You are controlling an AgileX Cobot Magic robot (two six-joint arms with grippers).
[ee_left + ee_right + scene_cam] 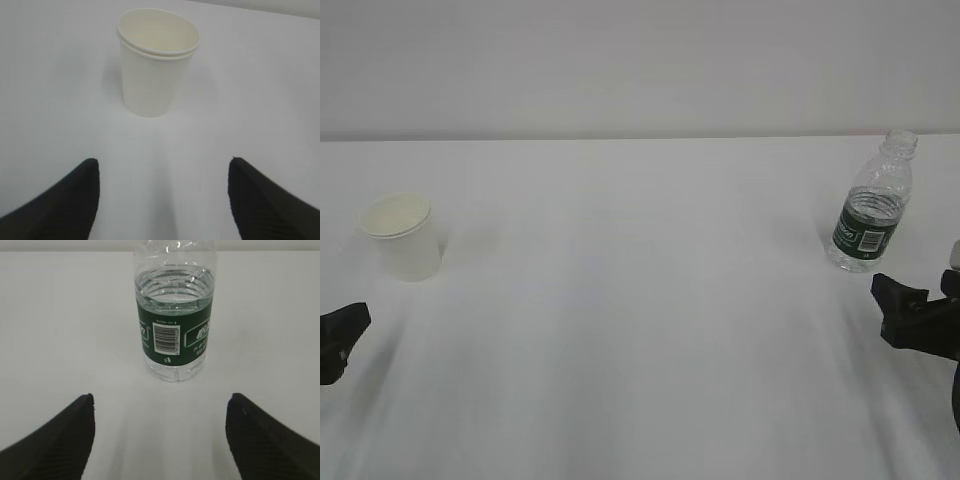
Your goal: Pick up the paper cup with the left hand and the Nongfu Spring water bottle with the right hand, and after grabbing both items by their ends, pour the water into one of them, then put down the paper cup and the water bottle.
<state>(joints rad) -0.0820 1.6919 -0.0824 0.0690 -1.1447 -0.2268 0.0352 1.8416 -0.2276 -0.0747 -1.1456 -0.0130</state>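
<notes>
Here the left tool (162,197) gaped empty short of the cup (156,62); the right tool (160,437) gaped empty short of the bottle (174,325).

The Nongfu Spring water bottle (174,310), standing ahead of the right gripper's open jaws and midway between them, carries a dark green label (172,337) with a white barcode patch (166,338); its white lettering and digits are too blurred to read.

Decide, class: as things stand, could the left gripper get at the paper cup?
Probably yes. The left gripper is open, with the paper cup upright straight ahead between its fingers' line, and only bare table lies between them.
</notes>
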